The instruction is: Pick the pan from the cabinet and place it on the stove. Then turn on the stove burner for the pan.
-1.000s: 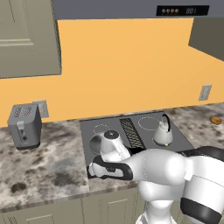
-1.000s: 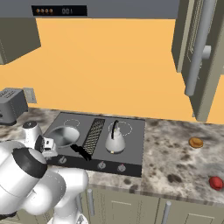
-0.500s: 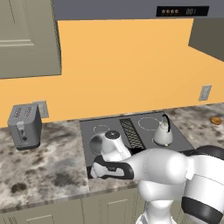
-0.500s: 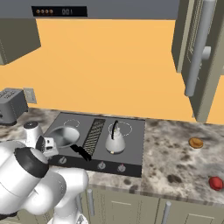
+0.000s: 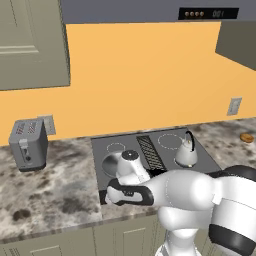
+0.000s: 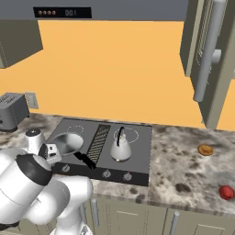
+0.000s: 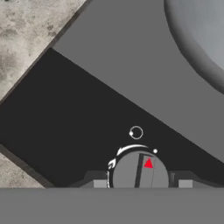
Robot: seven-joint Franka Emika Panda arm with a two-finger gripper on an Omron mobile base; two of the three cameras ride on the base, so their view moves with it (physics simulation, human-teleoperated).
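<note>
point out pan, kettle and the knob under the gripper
pan point(image 6: 69, 142): right base view, on its grey inner bowl.
kettle point(image 6: 120, 150): right base view, on its silver body.
knob point(image 7: 139, 171): hand view, on its round grey face beside the red marker.

Your arm covers much of the pan point(image 5: 111, 164) and the stove's point(image 5: 170, 142) front knobs; the hand view cuts the pan point(image 7: 201, 39) at its corner

The rendered scene is lit evenly and brightly from no visible source, shadows being cast faintly, with soft shading seen inside the pan point(image 7: 205, 35), flat colour on the orange wall point(image 5: 150, 80), slight blockiness throughout, and no glare or edge distortion.
</note>
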